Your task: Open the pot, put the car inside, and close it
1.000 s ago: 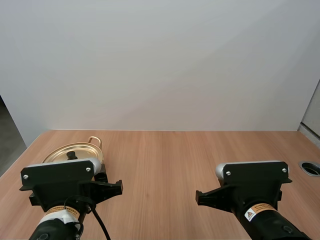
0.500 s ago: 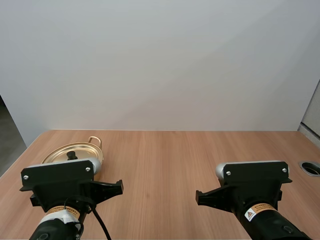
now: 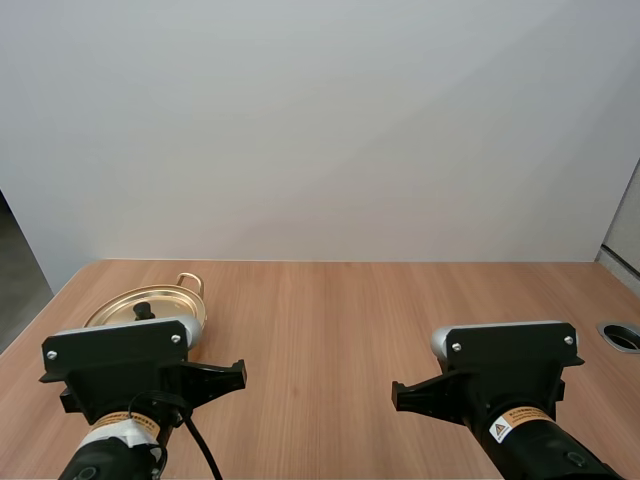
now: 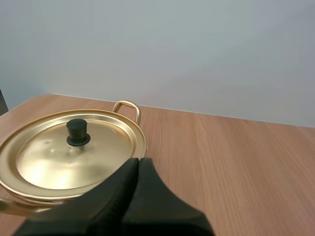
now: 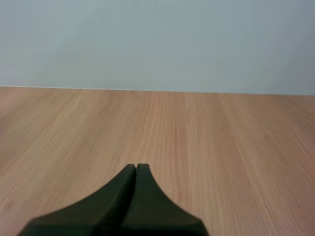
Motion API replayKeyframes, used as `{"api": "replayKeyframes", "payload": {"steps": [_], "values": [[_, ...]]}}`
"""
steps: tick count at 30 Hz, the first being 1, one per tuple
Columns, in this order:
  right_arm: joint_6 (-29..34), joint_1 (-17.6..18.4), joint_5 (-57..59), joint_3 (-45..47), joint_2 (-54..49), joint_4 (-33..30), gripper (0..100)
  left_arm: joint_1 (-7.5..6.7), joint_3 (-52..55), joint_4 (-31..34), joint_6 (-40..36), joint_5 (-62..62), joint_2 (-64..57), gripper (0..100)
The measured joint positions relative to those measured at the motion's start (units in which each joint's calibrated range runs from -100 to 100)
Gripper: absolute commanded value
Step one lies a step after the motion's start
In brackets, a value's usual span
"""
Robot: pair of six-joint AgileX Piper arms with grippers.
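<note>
The lidded pot stands just before the left hand; bare table lies ahead of the right hand.

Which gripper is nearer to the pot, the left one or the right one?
Left. The left gripper, fingers together, is just before the near rim of the pot. The right gripper is over bare table, far to its right.

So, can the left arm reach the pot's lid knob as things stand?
Probably yes: the lid knob sits just ahead of the left tool, nothing between them; the shut tool must open first.
</note>
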Motion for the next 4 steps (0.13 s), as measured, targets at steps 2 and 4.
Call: {"api": "replayKeyframes", "payload": {"steps": [2, 4], "values": [[0.0, 0.0, 0.0, 0.0, 0.0, 0.0, 0, 0.0, 0.0, 0.0, 0.0, 0.0, 0.0, 0], [-0.1, 0.0, 0.0, 0.0, 0.0, 0.0, 0, 0.0, 0.0, 0.0, 0.0, 0.0, 0.0, 0]]}}
